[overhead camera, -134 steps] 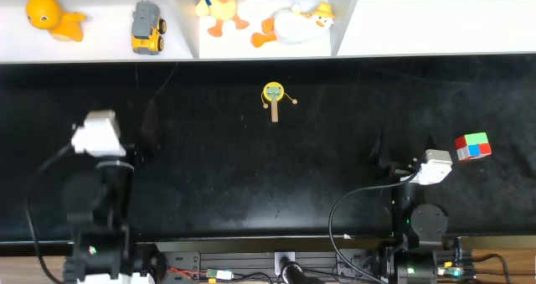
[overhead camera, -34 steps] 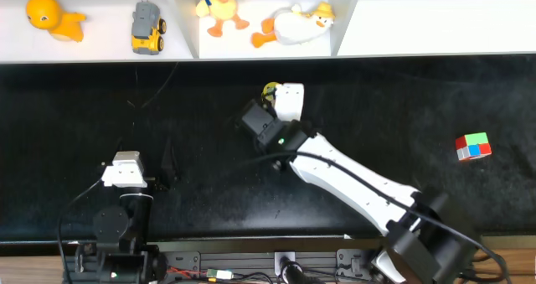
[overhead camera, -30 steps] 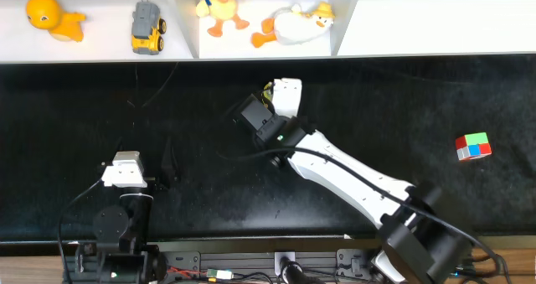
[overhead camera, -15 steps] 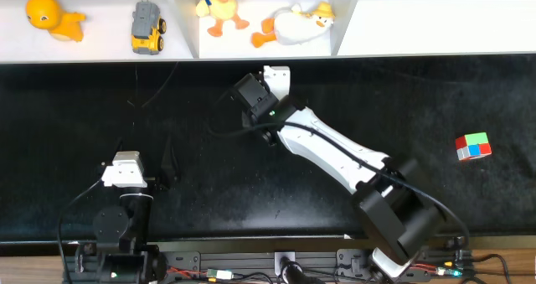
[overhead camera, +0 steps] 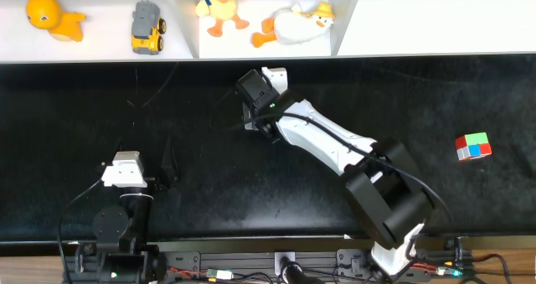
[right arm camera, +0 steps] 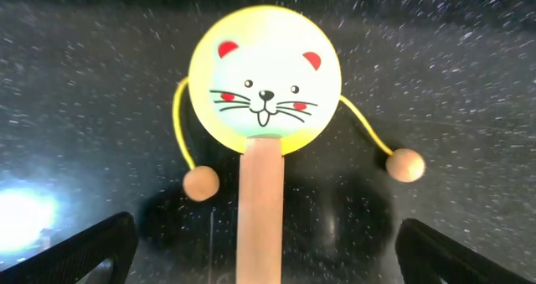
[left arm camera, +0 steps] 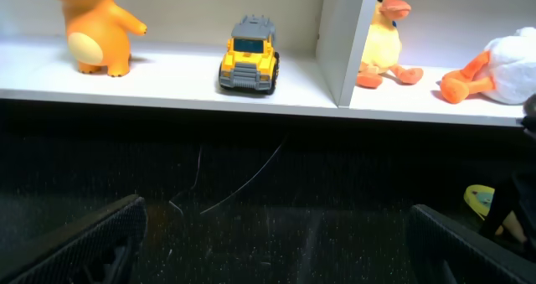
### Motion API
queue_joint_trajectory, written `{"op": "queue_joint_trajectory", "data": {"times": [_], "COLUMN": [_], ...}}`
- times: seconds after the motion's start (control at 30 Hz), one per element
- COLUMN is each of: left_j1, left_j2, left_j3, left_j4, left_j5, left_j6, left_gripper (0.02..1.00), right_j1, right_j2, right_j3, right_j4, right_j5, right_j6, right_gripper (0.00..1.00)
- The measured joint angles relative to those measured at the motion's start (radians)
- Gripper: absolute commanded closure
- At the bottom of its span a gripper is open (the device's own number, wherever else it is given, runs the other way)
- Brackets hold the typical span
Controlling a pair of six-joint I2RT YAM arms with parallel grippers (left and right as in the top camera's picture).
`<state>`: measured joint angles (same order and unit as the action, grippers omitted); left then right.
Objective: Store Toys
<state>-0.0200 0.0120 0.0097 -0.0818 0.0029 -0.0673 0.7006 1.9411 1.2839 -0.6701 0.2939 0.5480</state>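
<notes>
- The black worktop (overhead camera: pixel 209 175) runs up to the front lip of a white shelf (overhead camera: pixel 435 33) along its far edge. A broad bare stretch lies between the two arms.
- Upright dividers split the shelf. An orange dinosaur (overhead camera: pixel 52 18) and a toy truck (overhead camera: pixel 147 26) stand in the left compartment. A yellow plush duck (overhead camera: pixel 220 6) and a white plush duck (overhead camera: pixel 293 24) lying on its side are in the middle one.
- The right arm (overhead camera: pixel 352 158) reaches from its base across the middle toward the shelf lip.
- The right claw (right arm camera: pixel 268 225) is spread wide and grips nothing. It stands over the rattle, whose handle runs between the fingers with a gap on each side.
- The left claw (left arm camera: pixel 276 209) sits near its own base, well apart from the rattle. It is also spread wide and empty, and faces the shelf.
- A colour cube (overhead camera: pixel 473 146) rests at the worktop's right, well apart from both claws.
- The rattle (right arm camera: pixel 264 83) lies flat on the worktop near the shelf lip. Its cat face is up and a beaded string is splayed to each side.
</notes>
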Motion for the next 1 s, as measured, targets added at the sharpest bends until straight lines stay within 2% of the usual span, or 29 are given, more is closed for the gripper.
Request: {"op": "queue_joint_trajectory", "data": {"times": [0.17,0.33,0.43,0.57,0.63,0.7,1.0], "left_j1": [0.000,0.000,0.000,0.000,0.000,0.000,0.000], "left_j2": [0.000,0.000,0.000,0.000,0.000,0.000,0.000], "left_j3": [0.000,0.000,0.000,0.000,0.000,0.000,0.000], "left_j4": [0.000,0.000,0.000,0.000,0.000,0.000,0.000], "left_j5": [0.000,0.000,0.000,0.000,0.000,0.000,0.000], "left_j6": [0.000,0.000,0.000,0.000,0.000,0.000,0.000], "left_gripper": [0.020,0.020,0.020,0.020,0.020,0.020,0.020], "right_j1": [-0.005,-0.006,-0.007,-0.007,-0.007,-0.009,-0.042], "right_j2": [0.011,0.013,0.013,0.013,0.013,0.014,-0.002], "right_j3": [0.006,0.008,0.008,0.009,0.009,0.009,0.010], "right_j4": [0.005,0.006,0.004,0.005,0.005,0.005,-0.050], "right_j5": [-0.014,-0.024,-0.026,-0.027,-0.025,-0.024,-0.027], "right_j6": [-0.002,-0.001,-0.007,-0.007,-0.003,-0.007,-0.029], "right_gripper": [0.071,0.426,0.551,0.820,0.904,0.958,0.945]}}
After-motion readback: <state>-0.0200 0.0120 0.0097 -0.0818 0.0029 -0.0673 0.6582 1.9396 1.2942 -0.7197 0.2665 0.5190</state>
